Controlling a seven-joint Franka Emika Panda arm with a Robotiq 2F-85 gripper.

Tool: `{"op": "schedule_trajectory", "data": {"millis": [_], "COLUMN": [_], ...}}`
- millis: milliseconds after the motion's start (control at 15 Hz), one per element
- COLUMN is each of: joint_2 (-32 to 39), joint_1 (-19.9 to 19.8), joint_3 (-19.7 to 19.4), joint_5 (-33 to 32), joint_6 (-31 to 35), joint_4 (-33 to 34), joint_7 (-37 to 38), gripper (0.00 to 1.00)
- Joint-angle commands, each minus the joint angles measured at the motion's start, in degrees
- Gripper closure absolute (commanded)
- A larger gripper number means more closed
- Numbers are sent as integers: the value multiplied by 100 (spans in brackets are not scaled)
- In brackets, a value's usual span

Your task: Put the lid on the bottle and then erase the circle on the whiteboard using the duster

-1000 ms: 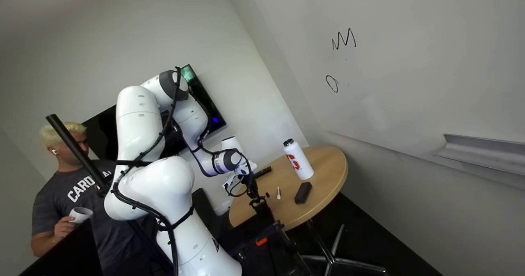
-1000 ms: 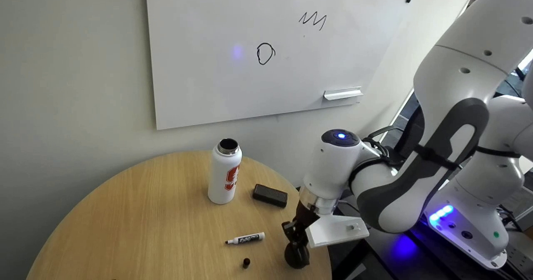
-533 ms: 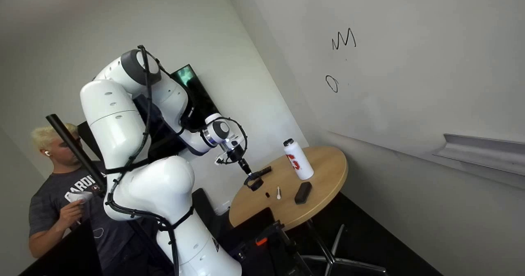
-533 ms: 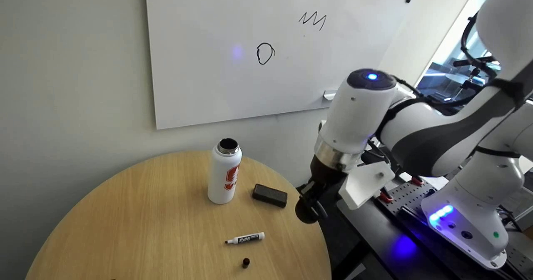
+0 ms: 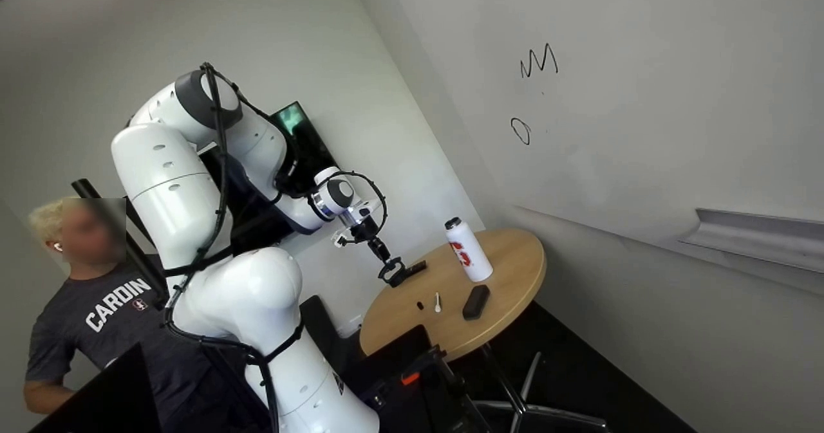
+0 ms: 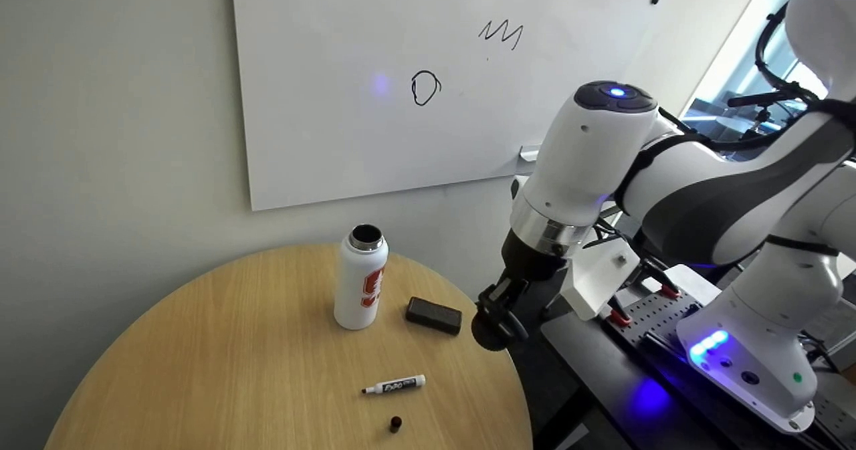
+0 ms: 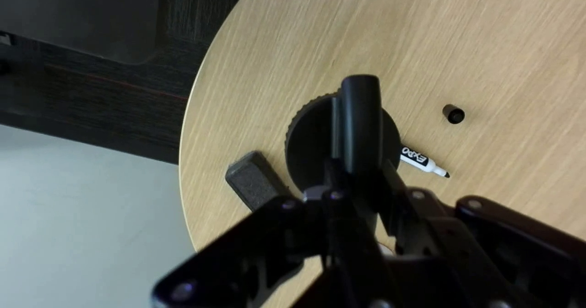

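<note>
My hand point(image 6: 495, 301) is clamped on the loop of the black lid point(image 6: 487, 335), which I hold up near the rim of the bench point(image 6: 200, 356). In my wrist view the lid's disc covers part of the marker point(image 7: 416, 159) lying below; the marker's small dark cap point(image 7: 453, 114) sits near it. The duster point(image 6: 433, 315) lies on the bench near the rim, and near it the bottle point(image 6: 360, 283) stands upright, its dark mouth facing up. Beyond the bottle hangs the whiteboard point(image 6: 321, 129), the circle point(image 6: 426, 88) drawn on it, the zigzag scribble point(image 6: 501, 33) above the circle in both exterior views. In an exterior view a man point(image 5: 106, 327) in a dark shirt shows behind my arm point(image 5: 257, 285).
</note>
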Motion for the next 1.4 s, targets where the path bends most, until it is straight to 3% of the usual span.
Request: {"op": "schedule_trajectory", "data": {"millis": [0, 267, 733, 1000, 1200, 1267, 1333], "joint_2": [12, -339, -305, 170, 344, 188, 272], "joint_1": [-394, -855, -1888, -2253, -2324, -2403, -2390], "joint_3": [315, 421, 833, 1044, 1195, 1203, 1226], "joint_5": [-116, -760, -603, -785, -942, -790, -847], "joint_6": [98, -433, -1741, -1996, -1869, -1790, -1791], "joint_4": [30, 359, 1747, 2675, 2888, 2658, 2737], "joint_7": [-65, -858, -4170, -5684, -5907, -5821, -5825], "gripper": [95, 95, 95, 95, 95, 80, 80]}}
